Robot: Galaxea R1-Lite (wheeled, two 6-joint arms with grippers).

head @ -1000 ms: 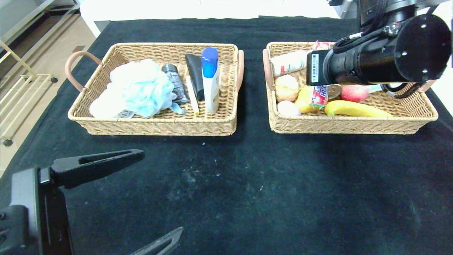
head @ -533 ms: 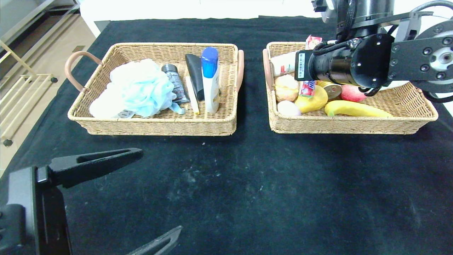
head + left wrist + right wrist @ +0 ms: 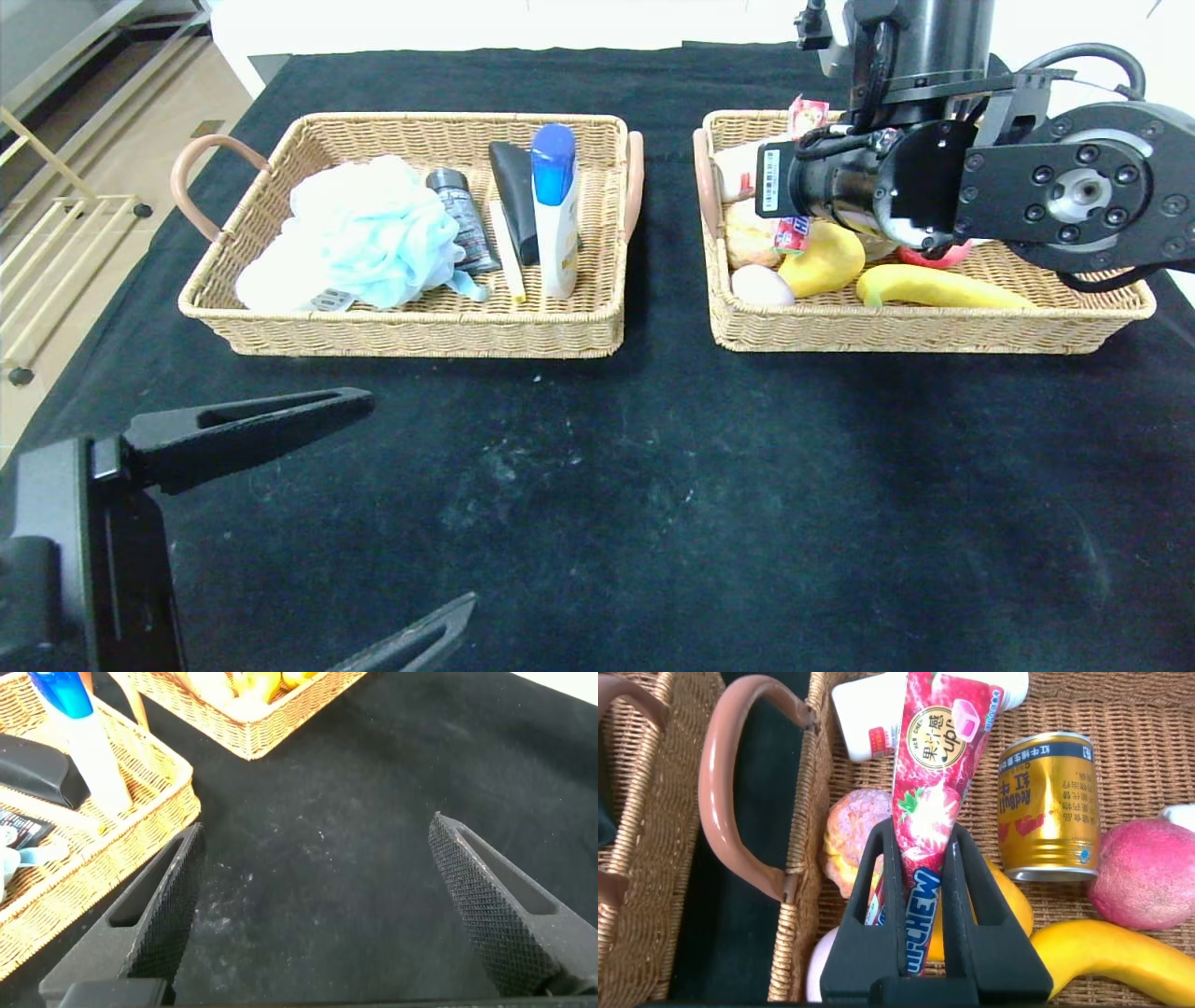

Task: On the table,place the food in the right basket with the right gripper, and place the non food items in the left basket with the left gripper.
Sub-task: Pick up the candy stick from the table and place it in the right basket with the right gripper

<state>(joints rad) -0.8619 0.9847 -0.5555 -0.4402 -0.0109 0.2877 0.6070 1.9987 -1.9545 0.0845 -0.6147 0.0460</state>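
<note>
The right gripper [image 3: 920, 882] pinches a pink candy packet [image 3: 932, 793] over the right basket [image 3: 934, 327] for release among the food, while the left gripper [image 3: 313, 905], spread and empty, waits low above the table [image 3: 653, 485].

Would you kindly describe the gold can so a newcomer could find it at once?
Start at the right basket, the wicker one holding the food. Among its contents, beside the red candy packet gripped by the right gripper, lies the gold can on its side. It is the only metal cylinder there, with red lettering.
</note>
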